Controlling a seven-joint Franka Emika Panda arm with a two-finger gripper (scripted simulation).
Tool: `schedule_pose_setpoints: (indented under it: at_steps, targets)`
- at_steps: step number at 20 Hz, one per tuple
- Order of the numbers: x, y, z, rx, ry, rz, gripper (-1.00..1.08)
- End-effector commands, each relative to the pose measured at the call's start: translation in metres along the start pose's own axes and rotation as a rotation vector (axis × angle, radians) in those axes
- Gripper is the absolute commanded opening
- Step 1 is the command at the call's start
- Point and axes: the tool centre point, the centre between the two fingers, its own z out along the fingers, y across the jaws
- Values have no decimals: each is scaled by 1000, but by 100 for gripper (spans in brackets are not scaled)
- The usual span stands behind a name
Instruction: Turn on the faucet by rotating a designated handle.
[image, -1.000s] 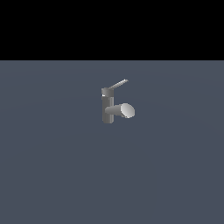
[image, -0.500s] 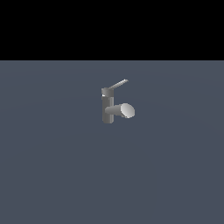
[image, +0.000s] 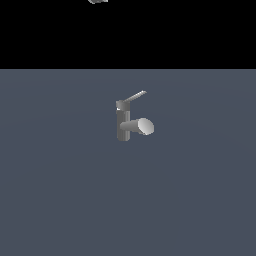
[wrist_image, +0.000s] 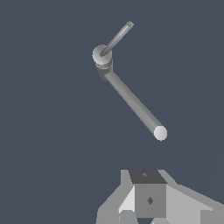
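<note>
The faucet (image: 123, 125) is a small grey upright post on the dark floor near the middle of the exterior view, with its pale-faced spout (image: 144, 126) pointing toward the exterior view's right. The handle (image: 135, 96), a thin light-grey bar, slants up from the top cap toward the right. The wrist view looks down on the cap (wrist_image: 101, 55), the handle (wrist_image: 116, 38) and the long spout (wrist_image: 134, 104). Grey blocks of my gripper (wrist_image: 150, 199) fill the frame's edge, well apart from the faucet. Its fingertips do not show. A grey scrap of the arm (image: 97, 1) touches the exterior view's top edge.
A flat dark blue-grey floor (image: 60, 200) surrounds the faucet on every side, under a black background. Nothing else stands on it.
A small grey piece of the arm has appeared at the top edge of the exterior view. The faucet and its handle have not moved.
</note>
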Motion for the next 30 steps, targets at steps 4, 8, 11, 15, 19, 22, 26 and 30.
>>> schedule_pose_setpoints:
  at_steps: [4,8,11,15,19,22,26,30]
  targets:
    - [35,-18,31,-2,1,127,-100]
    - [61,-28,53,-4,1,216,-100]
    - [81,-33,69,-6,1,283,-100]
    - [108,-38,90,-9,2,372,-100]
    - [136,-40,112,-13,3,462,-100]
    - [158,-40,128,-16,4,531,-100]
    - [188,-37,151,-21,5,626,-100]
    - [217,-31,172,-26,7,720,-100]
